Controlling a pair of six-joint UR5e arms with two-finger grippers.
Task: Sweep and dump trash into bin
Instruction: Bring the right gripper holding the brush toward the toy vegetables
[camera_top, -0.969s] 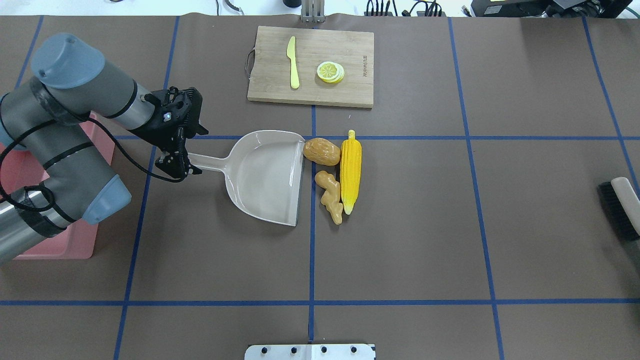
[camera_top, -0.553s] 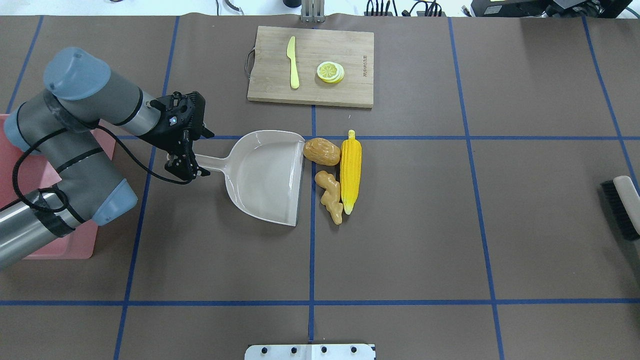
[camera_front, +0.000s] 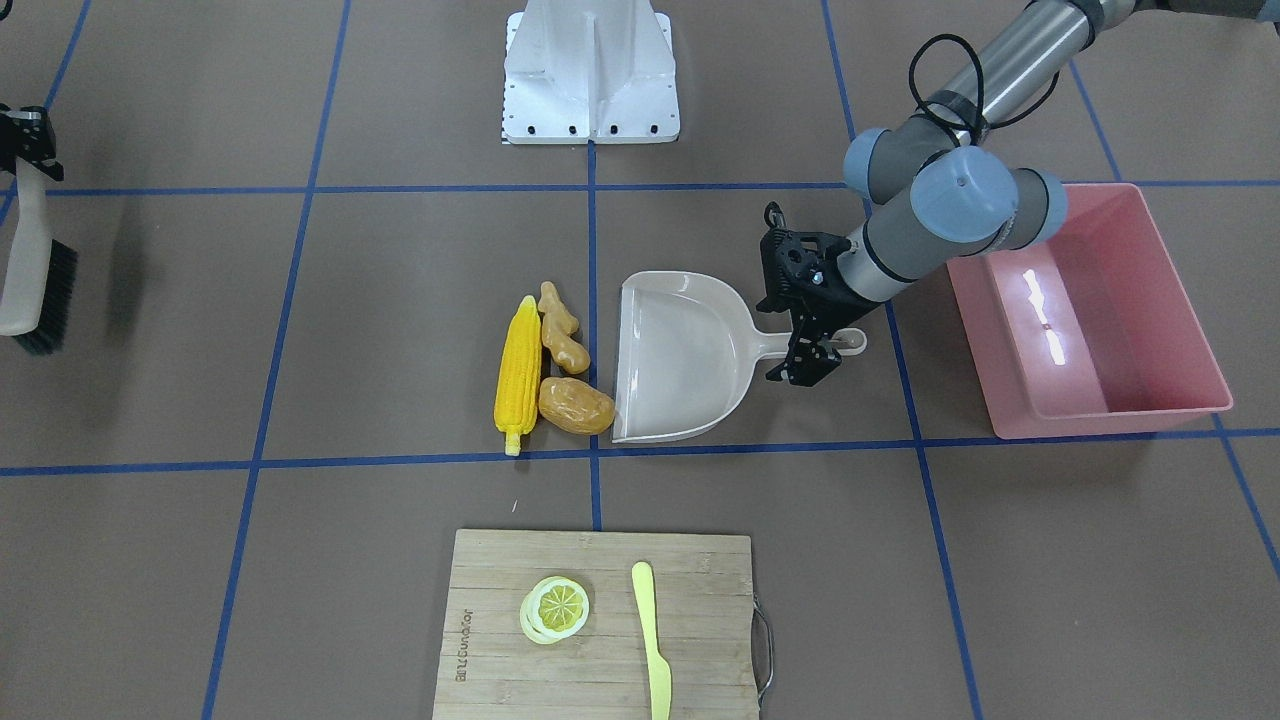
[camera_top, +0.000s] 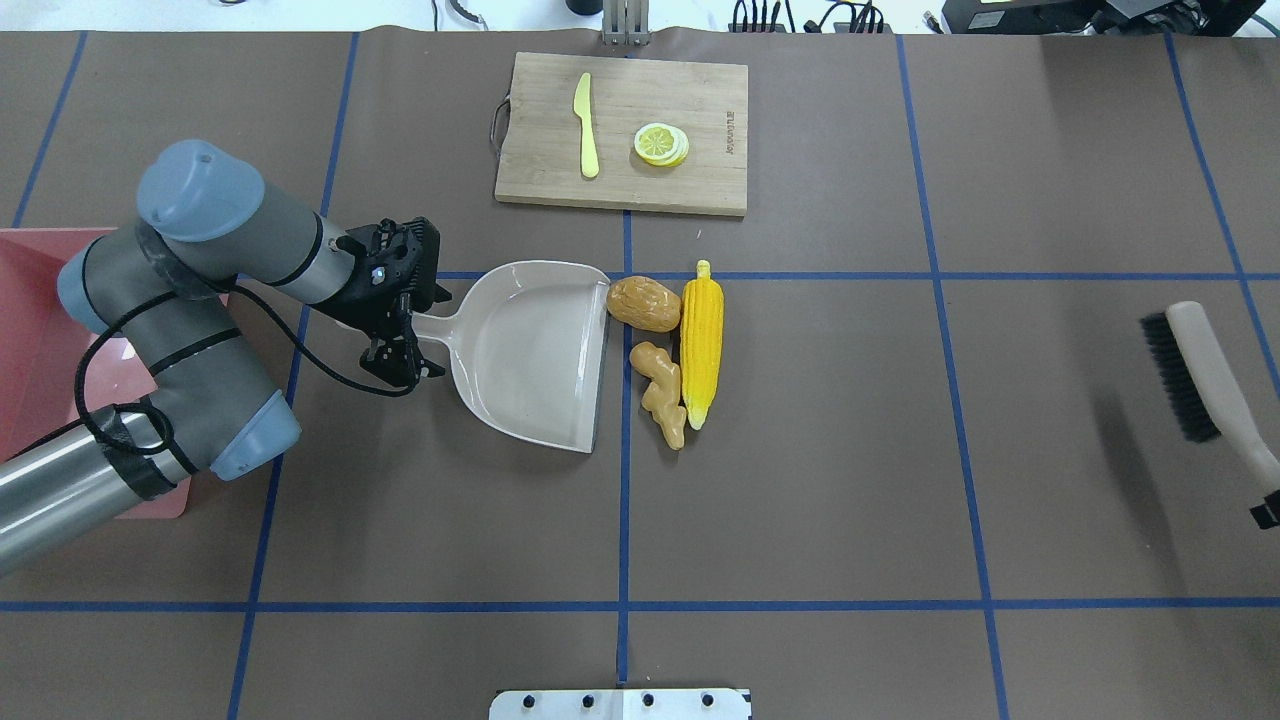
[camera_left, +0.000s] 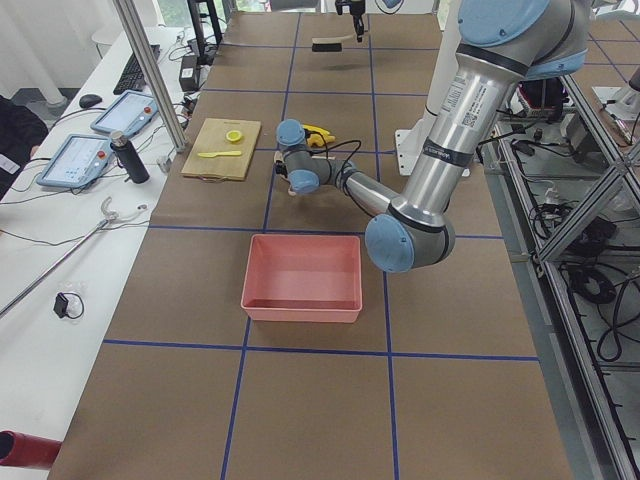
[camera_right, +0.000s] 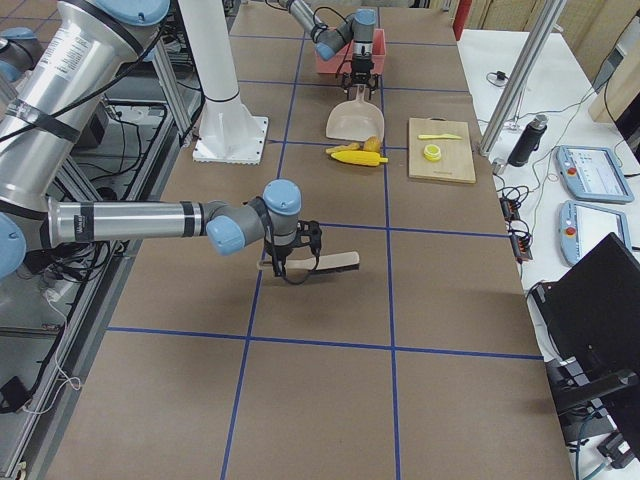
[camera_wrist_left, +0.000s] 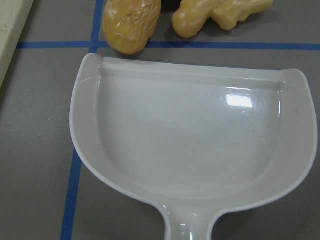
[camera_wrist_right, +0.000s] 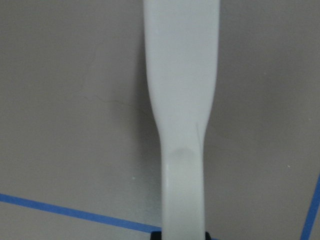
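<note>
The corn (camera_top: 701, 345), ginger (camera_top: 662, 392) and potato (camera_top: 643, 303) lay together near the middle of the worktop, just past the open lip of the dustpan (camera_top: 530, 355), with the potato against one corner of the lip. The left gripper (camera_top: 405, 365) hung over the dustpan's handle; it was open and did not clench the handle. The pink bin (camera_front: 1110, 422) sat by the left edge. Near the right edge, the right gripper (camera_front: 22, 145) grasped a brush (camera_top: 1190, 365), held above the surface.
</note>
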